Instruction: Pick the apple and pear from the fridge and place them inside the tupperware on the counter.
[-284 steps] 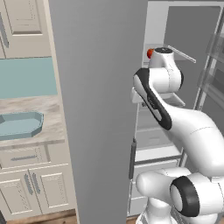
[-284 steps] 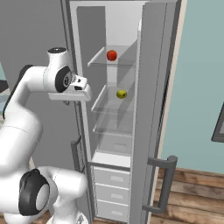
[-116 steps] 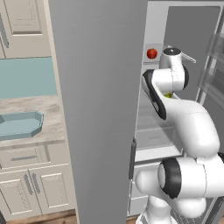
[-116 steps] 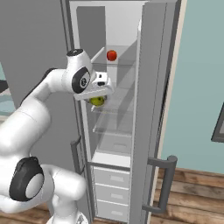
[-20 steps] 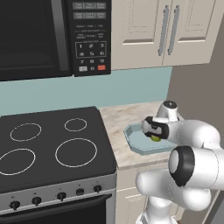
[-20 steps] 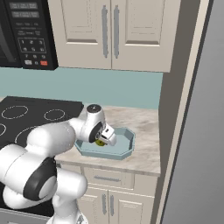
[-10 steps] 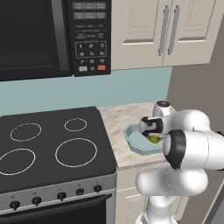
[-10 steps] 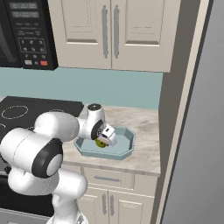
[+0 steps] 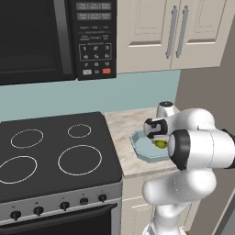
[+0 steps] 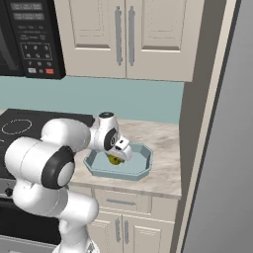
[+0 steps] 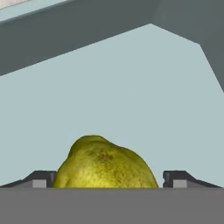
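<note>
Hand view: the pear [image 11: 105, 164] lies on the pale blue floor of the tupperware [image 11: 131, 96], between the two dark fingertips [image 11: 41, 179], with a visible gap on the right side only. The hand [image 11: 109, 181] stands wide and grips nothing; half a second earlier it was closed on the pear above the tray.

Left base view: the hand [image 9: 158, 137] is inside the tupperware [image 9: 137, 144], which sits on the surface [image 9: 121, 133] just beside the stovetop [image 9: 55, 151]. The pear [image 9: 161, 144] rests in the tupperware, under the hand.

Right base view: the pear [image 10: 115, 159] lies in the tupperware [image 10: 138, 165], near its middle, below the hand [image 10: 118, 153]. The base has not moved since the earlier frame.
</note>
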Motion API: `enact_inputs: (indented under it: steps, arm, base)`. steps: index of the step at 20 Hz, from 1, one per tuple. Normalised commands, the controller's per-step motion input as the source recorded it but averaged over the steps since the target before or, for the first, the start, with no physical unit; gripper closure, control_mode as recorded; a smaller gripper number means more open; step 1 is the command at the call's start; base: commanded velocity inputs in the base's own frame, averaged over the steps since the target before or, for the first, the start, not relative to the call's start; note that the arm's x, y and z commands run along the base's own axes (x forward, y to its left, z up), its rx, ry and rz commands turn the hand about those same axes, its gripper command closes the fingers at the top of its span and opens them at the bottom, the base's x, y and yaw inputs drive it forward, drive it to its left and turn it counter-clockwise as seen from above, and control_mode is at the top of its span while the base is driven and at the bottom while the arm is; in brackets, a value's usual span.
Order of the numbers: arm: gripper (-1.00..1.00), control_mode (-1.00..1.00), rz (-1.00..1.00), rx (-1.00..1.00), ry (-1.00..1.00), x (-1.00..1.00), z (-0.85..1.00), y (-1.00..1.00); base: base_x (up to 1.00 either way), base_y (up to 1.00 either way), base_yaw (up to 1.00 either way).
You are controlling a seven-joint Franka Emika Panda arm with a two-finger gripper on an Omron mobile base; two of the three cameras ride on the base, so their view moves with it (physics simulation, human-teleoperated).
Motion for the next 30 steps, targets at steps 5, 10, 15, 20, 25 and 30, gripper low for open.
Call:
enact_inputs:
  steps: [5, 10, 15, 20, 25, 30]
  arm:
    - [-1.00, -1.00, 0.00, 0.00, -0.05, -0.21, -0.01, 0.00]
    - [-1.00, -1.00, 0.00, -0.03, -0.34, -0.59, 0.22, 0.00]
    - [-1.00, -1.00, 0.00, -0.11, -0.62, -0.67, 0.66, 0.00]
    - [-1.00, -1.00, 0.13, -0.10, -0.46, -0.74, 0.77, 0.00]
    - [-1.00, -1.00, 0.33, -0.03, -0.17, -0.67, 0.85, 0.00]
    - [-1.00, -1.00, 0.51, 0.00, 0.00, -0.61, 0.74, 0.06]
  base:
    - [0.00, 0.00, 0.00]
    - [0.00, 0.00, 0.00]
    - [0.00, 0.00, 0.00]
    - [0.00, 0.00, 0.00]
    - [0.00, 0.00, 0.00]
    - [0.00, 0.00, 0.00]
